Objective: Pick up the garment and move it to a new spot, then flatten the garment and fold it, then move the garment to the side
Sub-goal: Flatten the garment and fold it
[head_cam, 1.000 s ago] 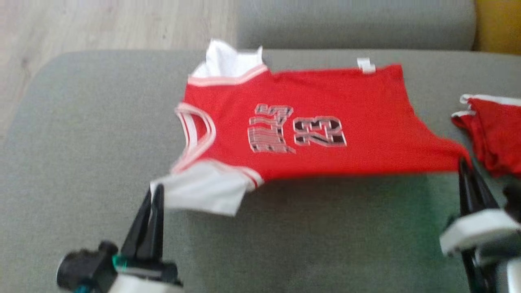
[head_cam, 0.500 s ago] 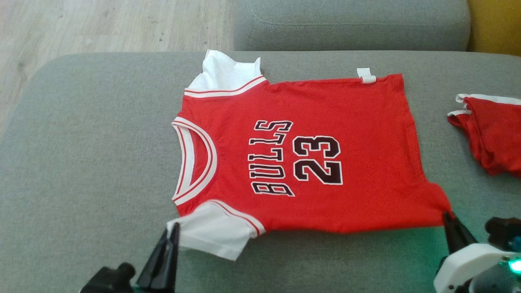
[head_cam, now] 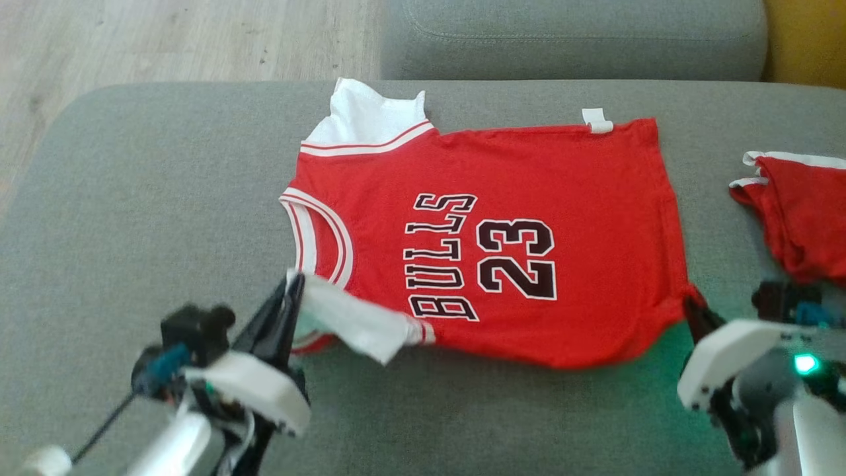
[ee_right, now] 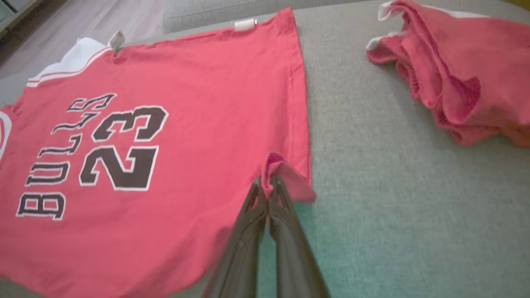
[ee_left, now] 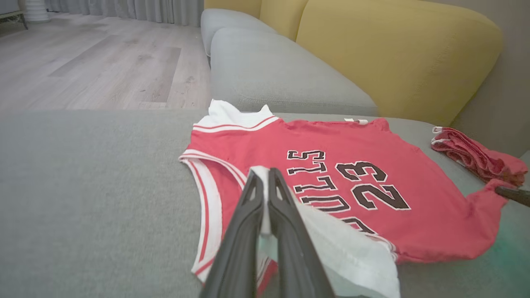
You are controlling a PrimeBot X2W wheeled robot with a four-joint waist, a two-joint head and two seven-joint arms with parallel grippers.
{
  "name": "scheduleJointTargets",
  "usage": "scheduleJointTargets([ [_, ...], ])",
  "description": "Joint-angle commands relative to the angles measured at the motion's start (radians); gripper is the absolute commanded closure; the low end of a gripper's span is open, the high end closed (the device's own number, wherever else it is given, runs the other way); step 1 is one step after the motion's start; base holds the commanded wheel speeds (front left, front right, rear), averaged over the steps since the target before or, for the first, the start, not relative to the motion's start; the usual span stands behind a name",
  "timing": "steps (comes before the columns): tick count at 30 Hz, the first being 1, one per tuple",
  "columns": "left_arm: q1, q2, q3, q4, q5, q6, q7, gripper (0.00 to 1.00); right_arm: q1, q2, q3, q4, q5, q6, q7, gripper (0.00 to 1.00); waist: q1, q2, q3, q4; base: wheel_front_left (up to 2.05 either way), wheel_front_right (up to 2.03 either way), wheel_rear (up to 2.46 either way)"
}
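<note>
Red short-sleeved jersey garment point(head_cam: 562, 172) lies central on the grey sofa cushion point(head_cam: 132, 198), your left claw point(head_cam: 294, 283) clenched on its white sleeve point(head_cam: 350, 320), right claw point(head_cam: 691, 305) clenched on the hem corner point(ee_right: 285, 174). Carry both level toward the far edge.

Red, white-trimmed jersey point(head_cam: 529, 198), grey cushion point(head_cam: 132, 198)

Matt cloth garment point(head_cam: 581, 198), coarse fabric cushion point(head_cam: 132, 198)

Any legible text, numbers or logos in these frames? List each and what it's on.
"BULLS": black letters with white outline on the red jersey, running sideways in the head view.
"23": same jersey, beside the word.
Small white tab at the jersey's edge: too small to read.
The other red garment: no text visible.
</note>
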Motion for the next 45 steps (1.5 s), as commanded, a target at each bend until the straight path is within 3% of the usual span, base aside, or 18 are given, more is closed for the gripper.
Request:
scheduleJointTargets([
  [1,-0.102,0.009,0.05,0.003,-0.01,-0.016,0.007,1.0,-0.083,-0.01,0.015,-0.013,-0.001,-0.001,0.006,1.0,-0.0001,-0.0001,0.004,-0.002,0.0,0.0,0.0],
  [11,-0.319,-0.039,0.058,0.236,-0.01,-0.079,0.011,1.0,-0.285,-0.01,-0.051,0.19,-0.028,-0.001,0.0,1.0,-0.0001,-0.0001,0.034,-0.017,0.0,0.0,0.0],
  [24,-0.424,-0.087,0.047,0.418,0.007,-0.118,-0.059,1.0,-0.432,-0.01,-0.068,0.388,-0.06,-0.001,-0.111,1.0,-0.0001,-0.0001,0.071,-0.021,0.0,0.0,0.0],
  [25,-0.43,-0.09,0.046,0.429,0.01,-0.12,-0.071,1.0,-0.44,-0.01,-0.07,0.4,-0.061,-0.001,-0.125,0.91,-0.0001,-0.0001,0.073,-0.021,0.0,0.0,0.0],
  [26,-0.435,-0.094,0.046,0.438,0.013,-0.121,-0.084,0.85,-0.448,-0.01,-0.071,0.41,-0.063,-0.001,-0.14,0.56,-0.0001,-0.0001,0.074,-0.02,0.0,0.0,0.0],
  [27,-0.438,-0.097,0.046,0.447,0.015,-0.124,-0.095,0.51,-0.454,-0.01,-0.071,0.419,-0.065,-0.001,-0.155,0.11,-0.0001,-0.0001,0.075,-0.02,0.0,0.0,0.0],
  [28,-0.441,-0.101,0.045,0.454,0.017,-0.127,-0.109,0.0,-0.459,-0.01,-0.073,0.426,-0.062,-0.001,-0.172,0.0,-0.0001,-0.0001,0.076,-0.02,0.0,0.0,0.0],
  [38,-0.386,-0.11,0.071,0.419,0.006,-0.119,-0.231,0.0,-0.422,-0.01,-0.036,0.362,-0.043,-0.001,-0.336,0.0,-0.0001,-0.0001,0.061,-0.013,0.0,0.0,0.0],
  [45,-0.222,-0.073,0.08,0.275,-0.026,-0.055,-0.202,0.0,-0.284,-0.01,-0.021,0.193,-0.076,-0.001,-0.34,0.0,-0.0001,-0.0001,0.047,-0.003,0.0,0.0,0.0],
])
